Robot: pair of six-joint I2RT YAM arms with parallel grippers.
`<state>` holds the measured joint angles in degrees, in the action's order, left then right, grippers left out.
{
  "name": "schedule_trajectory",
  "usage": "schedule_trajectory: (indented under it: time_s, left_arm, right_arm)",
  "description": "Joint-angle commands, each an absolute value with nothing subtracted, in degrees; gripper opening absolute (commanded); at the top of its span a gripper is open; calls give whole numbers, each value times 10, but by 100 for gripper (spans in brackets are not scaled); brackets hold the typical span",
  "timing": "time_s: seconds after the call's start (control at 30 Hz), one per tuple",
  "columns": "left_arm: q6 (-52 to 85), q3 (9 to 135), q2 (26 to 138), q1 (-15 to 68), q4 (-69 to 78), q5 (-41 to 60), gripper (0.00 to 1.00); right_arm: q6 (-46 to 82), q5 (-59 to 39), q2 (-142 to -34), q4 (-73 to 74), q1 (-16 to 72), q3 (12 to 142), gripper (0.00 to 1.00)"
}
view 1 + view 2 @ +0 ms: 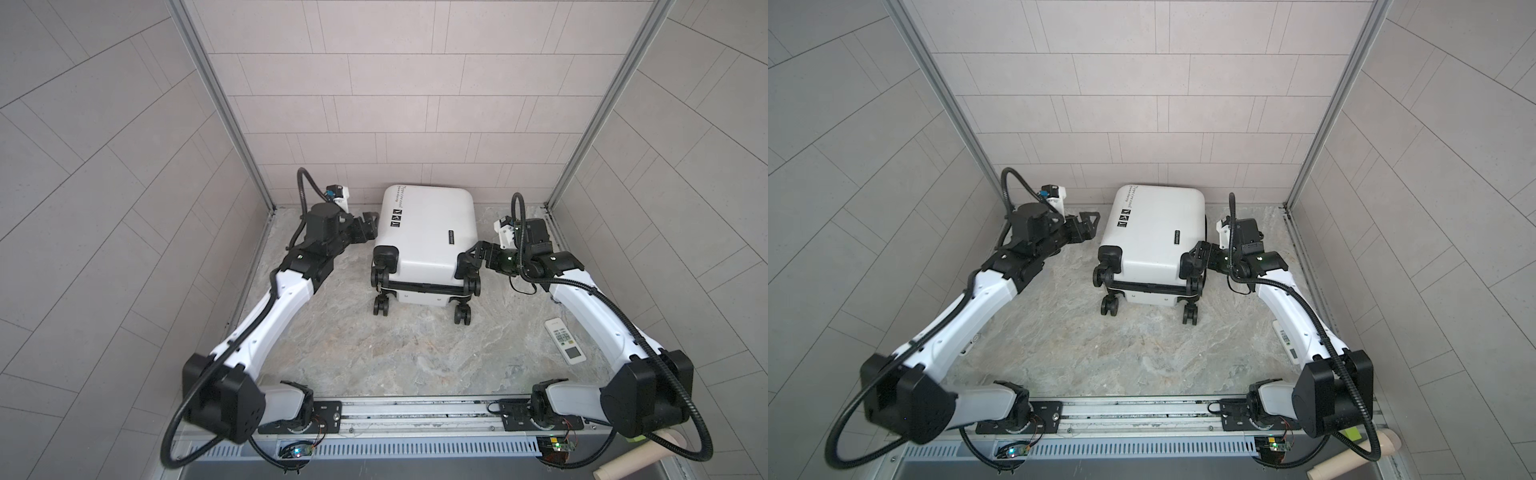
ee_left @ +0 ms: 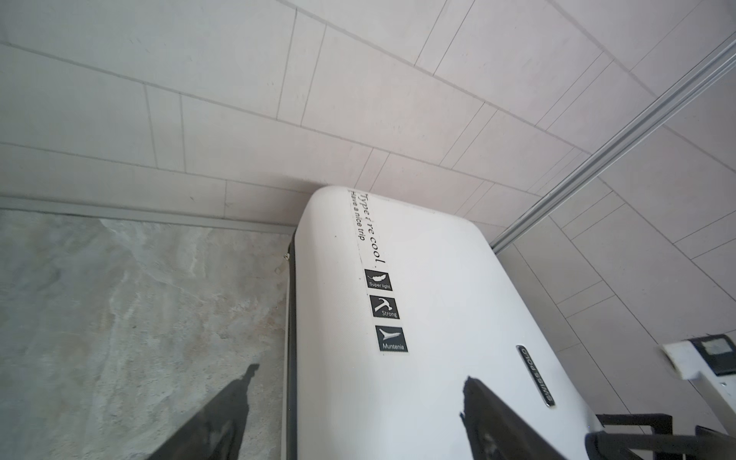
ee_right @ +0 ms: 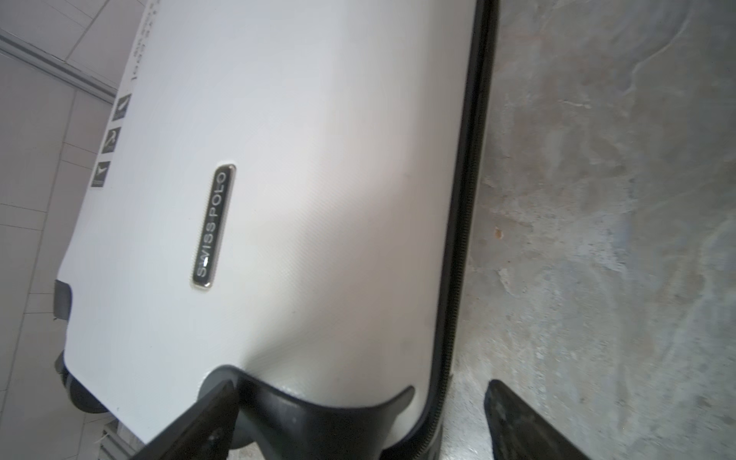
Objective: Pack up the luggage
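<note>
hovering at closed luggage (image 1: pixel 428 232) sides w/ both jaws wide open, gripping nothing

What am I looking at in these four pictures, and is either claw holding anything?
This is a two-armed robot working at a marble-patterned table. Two pictures come from a stereo camera above; the other two come from a camera on each wrist. A closed white suitcase, the luggage, lies flat with its wheels toward the camera. A remote control lies on the table, farther right. The left gripper and right gripper stand open at the suitcase's sides, holding nothing.
</note>
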<state>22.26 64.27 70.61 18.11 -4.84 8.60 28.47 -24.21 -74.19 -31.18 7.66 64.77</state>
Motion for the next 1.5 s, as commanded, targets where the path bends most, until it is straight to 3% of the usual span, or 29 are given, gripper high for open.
schedule_trajectory:
  time_s: [0.0,0.1,0.23,0.37,0.57,0.9,1.17,1.47]
  left_arm:
    - [181,584,641,181,-70,49,97]
    - [182,540,575,181,-91,58,100]
    - [203,450,500,198,-77,101,80]
    - [200,352,412,293,-59,6,79]
    - [211,216,350,388,48,-83,76]
    - [181,106,522,392,355,-73,60]
    - [156,110,671,392,491,-116,53]
    - [139,119,793,392,625,-119,40]
  right_arm:
    - [245,-184,-718,-386,47,673,98]
    - [245,-167,-702,-379,30,676,98]
    - [241,-160,-659,-334,27,649,98]
    - [225,-192,-634,-325,27,630,97]
    - [214,-265,-639,-345,54,630,81]
    - [241,-217,-646,-312,147,607,73]
    - [247,-220,-662,-312,159,613,63]
    - [245,-221,-664,-317,159,617,58]
